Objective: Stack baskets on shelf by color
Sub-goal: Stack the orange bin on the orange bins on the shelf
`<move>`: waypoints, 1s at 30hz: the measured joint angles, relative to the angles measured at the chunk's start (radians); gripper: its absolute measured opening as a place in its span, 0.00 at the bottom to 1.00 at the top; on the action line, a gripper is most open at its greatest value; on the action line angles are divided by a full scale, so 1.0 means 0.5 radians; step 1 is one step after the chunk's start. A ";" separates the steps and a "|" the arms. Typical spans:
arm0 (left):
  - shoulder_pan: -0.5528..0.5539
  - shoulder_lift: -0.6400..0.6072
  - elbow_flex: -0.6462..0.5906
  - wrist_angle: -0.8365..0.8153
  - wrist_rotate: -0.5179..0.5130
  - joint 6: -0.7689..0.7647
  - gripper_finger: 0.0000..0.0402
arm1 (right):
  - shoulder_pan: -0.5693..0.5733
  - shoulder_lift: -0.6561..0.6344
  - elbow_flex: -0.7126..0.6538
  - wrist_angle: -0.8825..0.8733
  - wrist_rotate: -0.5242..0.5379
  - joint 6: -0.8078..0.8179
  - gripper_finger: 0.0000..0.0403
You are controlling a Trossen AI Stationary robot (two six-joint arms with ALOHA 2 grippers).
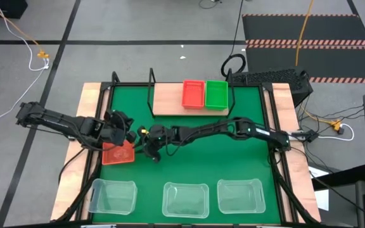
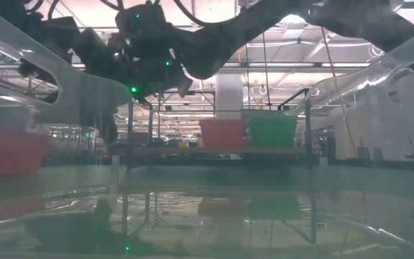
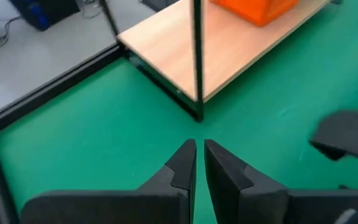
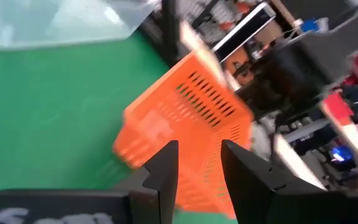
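1. My left arm covers part of the red-orange basket point(image 1: 119, 154) on the mat from above, so its far edge is hidden.
2. In my right wrist view that basket point(image 4: 185, 121) is smeared, and I cannot tell whether my fingers point(image 4: 166, 163) touch it.
3. The clear baskets point(image 1: 185, 200) are wholly in view near the high view's lower edge.
4. In the low view my grippers merge into one dark mass overhead.

Two dark jointed arms point(image 1: 220, 130) — green lights; black cables
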 joint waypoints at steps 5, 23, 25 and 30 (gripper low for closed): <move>0.002 0.000 0.000 -0.161 -0.010 -0.213 0.09 | 0.014 0.008 -0.001 0.108 0.050 0.130 0.29; -0.075 0.000 0.000 -0.135 -0.002 -0.265 0.09 | 0.002 0.030 0.000 -0.030 -0.216 -0.336 0.32; -0.079 -0.004 0.000 -0.086 -0.002 -0.249 0.09 | 0.002 0.044 -0.001 -0.047 -0.209 -0.431 0.36; -0.152 -0.075 0.000 0.220 -0.001 0.002 0.09 | 0.010 0.108 -0.002 0.069 -0.160 -0.502 0.47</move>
